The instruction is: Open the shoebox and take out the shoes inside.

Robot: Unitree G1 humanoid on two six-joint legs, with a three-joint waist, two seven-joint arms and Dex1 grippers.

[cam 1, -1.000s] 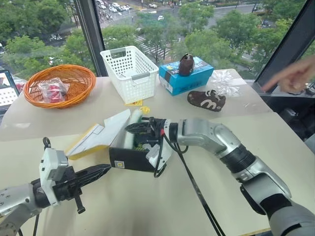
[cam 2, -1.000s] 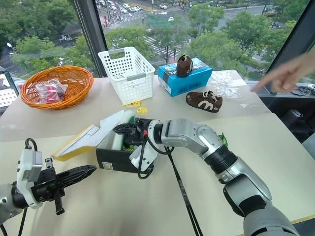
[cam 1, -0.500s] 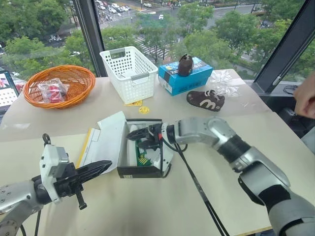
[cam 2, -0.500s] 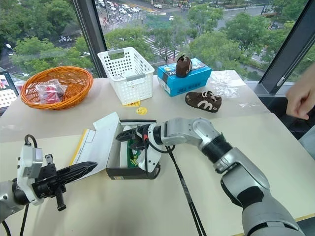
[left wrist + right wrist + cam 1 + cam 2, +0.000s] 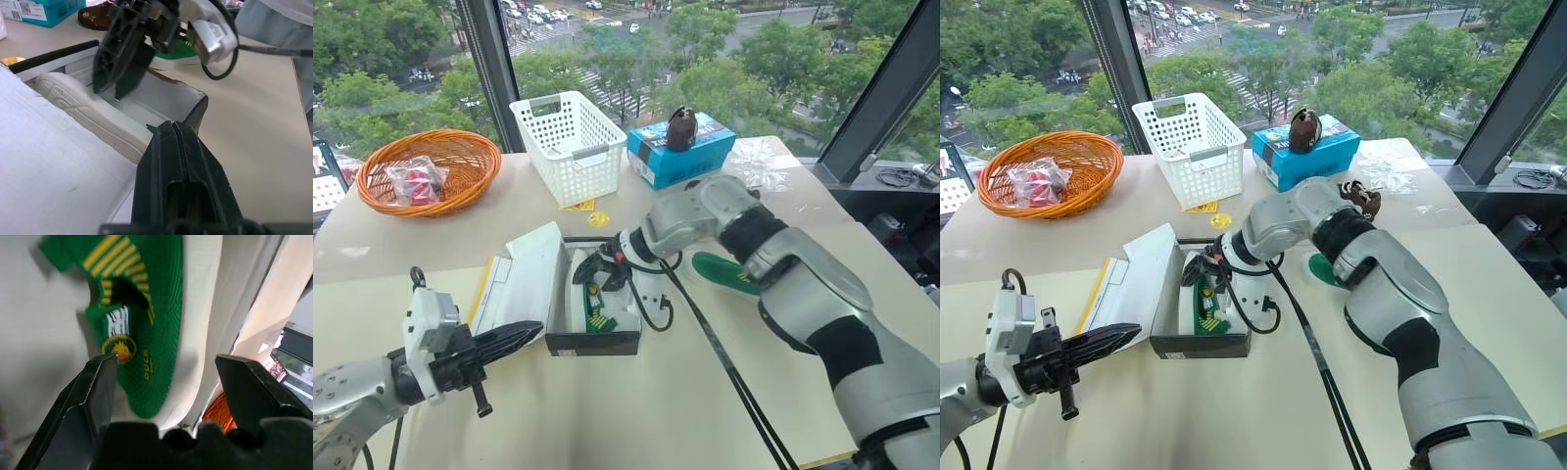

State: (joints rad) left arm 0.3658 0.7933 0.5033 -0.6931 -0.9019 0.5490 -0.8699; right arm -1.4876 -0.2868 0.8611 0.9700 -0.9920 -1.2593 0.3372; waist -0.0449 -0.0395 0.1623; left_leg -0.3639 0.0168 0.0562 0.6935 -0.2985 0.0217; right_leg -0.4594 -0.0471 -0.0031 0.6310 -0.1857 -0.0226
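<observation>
Right tool, fingers spread and empty, dips into the open shoebox just above the green shoe, which lies lengthwise along the box.

head pair: down over table | wrists: close on shoebox

Silver-grey arm segments with black joint bands; black two-finger grippers; white wrist camera modules; black cables trailing from wrists.
</observation>
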